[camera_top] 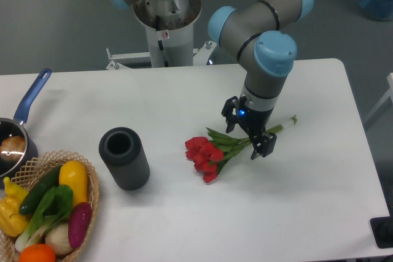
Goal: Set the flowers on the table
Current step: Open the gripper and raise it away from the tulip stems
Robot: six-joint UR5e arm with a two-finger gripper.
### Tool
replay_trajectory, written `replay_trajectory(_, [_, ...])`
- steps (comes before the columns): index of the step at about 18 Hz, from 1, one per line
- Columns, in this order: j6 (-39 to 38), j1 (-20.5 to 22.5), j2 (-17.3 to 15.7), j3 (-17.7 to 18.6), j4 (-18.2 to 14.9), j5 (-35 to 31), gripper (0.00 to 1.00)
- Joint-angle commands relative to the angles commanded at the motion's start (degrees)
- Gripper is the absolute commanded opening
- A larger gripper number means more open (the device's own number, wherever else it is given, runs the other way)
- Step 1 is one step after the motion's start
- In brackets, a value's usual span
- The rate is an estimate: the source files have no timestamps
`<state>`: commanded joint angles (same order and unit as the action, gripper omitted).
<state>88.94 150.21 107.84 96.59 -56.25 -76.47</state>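
Bright, even overhead light floods the white table [184, 225], casting only soft, faint shadows beside the dark vase [124, 158] and under the flowers [215, 151], with mild glare on the arm's metal, slight softness throughout.

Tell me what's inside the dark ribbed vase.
The vase stands upright on the white table, apart from the tulips. Its open mouth shows only a dark interior; nothing sticks out. The bottom is in shadow, so small contents can't be ruled out.

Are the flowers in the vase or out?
Out. The flowers lie flat on the table, right of the empty upright vase.
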Motion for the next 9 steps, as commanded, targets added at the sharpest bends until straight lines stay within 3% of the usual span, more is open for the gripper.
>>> replay_trajectory(9, [0.2,0.4,-0.2,-0.3,0.4,0.1,1.0])
